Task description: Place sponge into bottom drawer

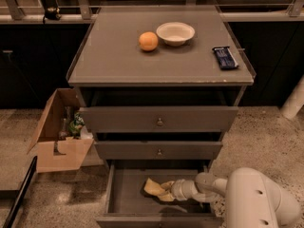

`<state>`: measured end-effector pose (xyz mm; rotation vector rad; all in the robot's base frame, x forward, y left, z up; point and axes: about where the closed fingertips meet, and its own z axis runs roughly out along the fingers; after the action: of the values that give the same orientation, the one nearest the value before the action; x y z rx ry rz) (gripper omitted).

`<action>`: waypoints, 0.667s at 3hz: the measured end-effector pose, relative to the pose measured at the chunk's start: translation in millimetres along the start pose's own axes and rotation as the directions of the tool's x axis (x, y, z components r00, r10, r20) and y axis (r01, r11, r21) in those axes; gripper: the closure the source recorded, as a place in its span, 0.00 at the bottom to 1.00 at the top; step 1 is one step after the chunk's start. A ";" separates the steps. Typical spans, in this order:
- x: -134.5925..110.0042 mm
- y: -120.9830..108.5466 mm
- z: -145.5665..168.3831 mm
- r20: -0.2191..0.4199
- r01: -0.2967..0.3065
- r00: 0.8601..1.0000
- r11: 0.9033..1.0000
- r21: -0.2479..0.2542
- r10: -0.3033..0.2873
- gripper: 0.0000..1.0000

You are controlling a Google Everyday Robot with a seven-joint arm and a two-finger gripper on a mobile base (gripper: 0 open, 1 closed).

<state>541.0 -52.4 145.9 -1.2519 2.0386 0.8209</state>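
The bottom drawer [124, 194] is pulled open below two shallower grey drawers and shows its flat grey floor. The pale yellow sponge [153, 187] lies inside it, near the middle. My gripper [167, 191] reaches into the drawer from the right at the end of my white arm [247, 198], and its tip is at the sponge's right end. The orange [148, 41] sits on the cabinet top.
A white bowl [175, 33] and a dark blue packet [224, 57] lie on the cabinet top [109, 56]. An open cardboard box [59, 137] with items stands on the floor to the left. A white post [294, 99] is at the right edge.
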 end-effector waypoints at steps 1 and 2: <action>0.0 0.0 0.0 0.000 0.000 1.000 1.000 0.000 0.000 0.31; 0.0 0.0 0.0 0.000 0.000 1.000 1.000 0.000 0.000 0.07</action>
<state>541.0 -52.4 145.9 -1.2519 2.0386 0.8209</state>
